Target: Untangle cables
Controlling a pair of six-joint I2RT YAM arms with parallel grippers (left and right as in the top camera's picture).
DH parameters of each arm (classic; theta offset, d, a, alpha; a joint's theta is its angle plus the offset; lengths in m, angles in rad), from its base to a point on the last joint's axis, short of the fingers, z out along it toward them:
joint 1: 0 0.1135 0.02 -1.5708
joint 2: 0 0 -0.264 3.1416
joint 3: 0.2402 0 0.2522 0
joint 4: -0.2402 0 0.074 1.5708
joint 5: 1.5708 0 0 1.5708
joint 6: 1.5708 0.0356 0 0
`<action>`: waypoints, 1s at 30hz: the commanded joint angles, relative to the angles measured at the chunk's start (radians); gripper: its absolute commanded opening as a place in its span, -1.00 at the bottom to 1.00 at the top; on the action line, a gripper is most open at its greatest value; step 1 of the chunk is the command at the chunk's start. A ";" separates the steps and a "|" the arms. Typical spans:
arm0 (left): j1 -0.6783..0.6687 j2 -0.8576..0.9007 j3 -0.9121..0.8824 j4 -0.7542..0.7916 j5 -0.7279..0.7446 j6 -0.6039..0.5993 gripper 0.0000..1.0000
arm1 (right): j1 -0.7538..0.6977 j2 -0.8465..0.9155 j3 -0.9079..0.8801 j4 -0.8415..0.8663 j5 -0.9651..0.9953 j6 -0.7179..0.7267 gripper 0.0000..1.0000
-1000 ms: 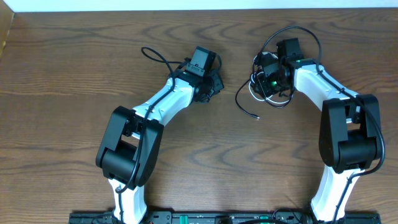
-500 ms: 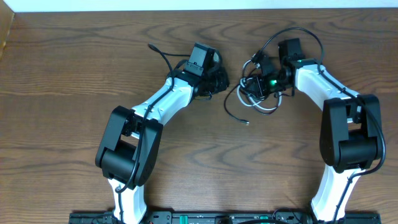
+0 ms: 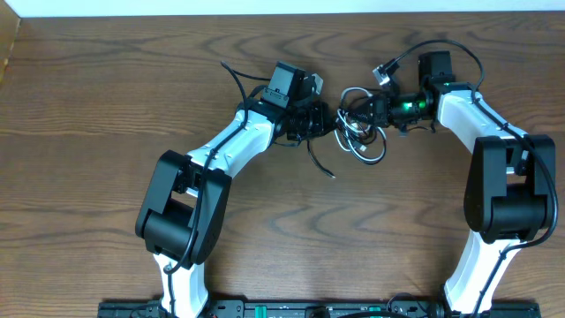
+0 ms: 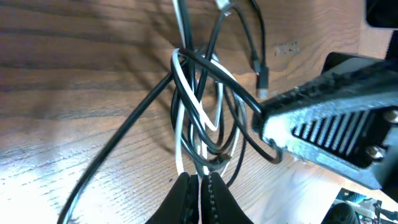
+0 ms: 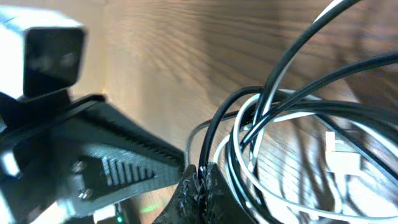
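I have both grippers on the bundle, near the far middle of the table point(image 3: 106, 88). My left gripper point(image 4: 199, 186) has its jaws pressed together on the white cord point(image 4: 177, 134). My right gripper point(image 5: 200, 180) pinches the black cord point(image 5: 210, 134). The 2 cords are not yet apart: their loops cross and wrap each other between the grippers, and only 1 black tail point(image 3: 320, 162) lies free. I judge most of the work remains. I cannot trace which loop passes under which, nor tell whether either jaw also catches the second cord.
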 commanded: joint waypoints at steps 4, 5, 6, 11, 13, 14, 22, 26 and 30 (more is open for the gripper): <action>-0.012 -0.032 0.002 -0.045 -0.102 -0.061 -0.75 | 0.032 0.008 0.013 -0.009 0.083 0.158 -0.98; -0.018 -0.031 0.002 -0.047 -0.125 -0.084 -0.74 | 0.036 0.008 0.013 -0.010 0.092 0.171 -0.98; -0.027 -0.031 0.002 -0.044 -0.160 -0.126 -0.68 | 0.039 0.008 0.013 -0.017 0.108 0.180 -0.98; -0.093 -0.018 0.002 0.006 -0.303 -0.304 -0.40 | 0.037 0.008 0.013 -0.020 0.119 0.179 -0.98; -0.121 -0.001 0.002 0.051 -0.304 -0.331 -0.40 | 0.036 0.008 0.013 -0.021 0.119 0.179 -0.98; -0.132 0.011 0.002 0.063 -0.304 -0.354 -0.40 | 0.035 0.008 0.013 -0.021 0.119 0.179 -0.98; -0.145 0.108 0.002 0.066 -0.311 -0.401 -0.41 | 0.018 0.008 0.013 -0.023 0.119 0.179 -0.98; -0.151 0.142 0.002 0.067 -0.323 -0.459 -0.41 | 0.016 0.008 0.013 -0.023 0.119 0.179 -0.98; -0.159 0.172 0.002 0.119 -0.325 -0.468 -0.41 | 0.017 0.008 0.013 -0.024 0.119 0.175 -0.98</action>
